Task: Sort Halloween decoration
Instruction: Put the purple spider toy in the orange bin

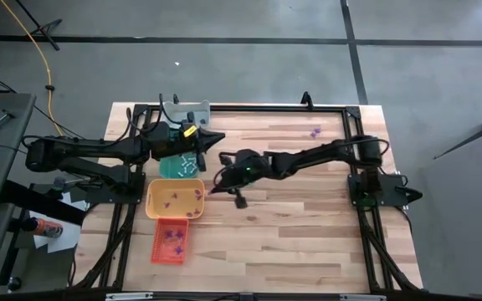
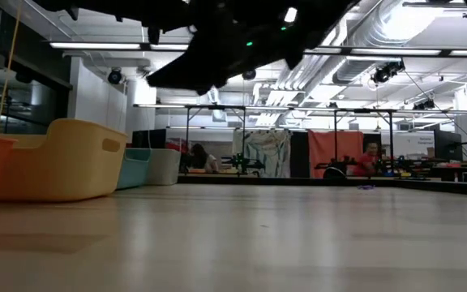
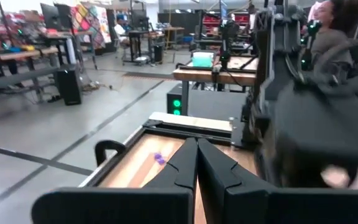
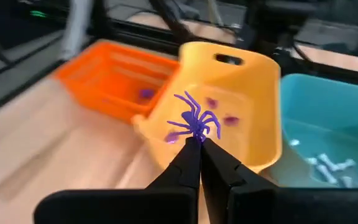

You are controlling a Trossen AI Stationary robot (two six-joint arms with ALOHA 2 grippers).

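Note:
My right gripper [image 4: 199,140] is shut on a purple spider [image 4: 194,121], one piece of the Halloween decoration, at the right rim of the yellow tray [image 1: 176,199]. Small purple pieces lie in the yellow tray [image 4: 229,106] and in the orange tray [image 4: 114,84]. Whitish pieces [image 4: 328,165] lie in the teal tray [image 1: 180,164]. My left gripper [image 3: 196,142] is shut with nothing in it, held level above the teal tray's far right corner [image 1: 212,138]. Loose purple pieces [image 1: 314,131] rest on the table at the far right. My right gripper pinches the spider's body end [image 4: 197,133] between its two fingertips [image 4: 190,149]. The fingers slant down toward the table's left side. The spider is lifted clear of the table, its legs spread beyond the fingertips over the yellow tray's rim.
A grey tray [image 1: 187,110] stands at the far edge behind the teal one. The orange tray [image 1: 171,241] sits nearest the front edge. In the low view the trays [image 2: 63,158] line up at the left, with a purple piece [image 2: 366,186] far off on the wood.

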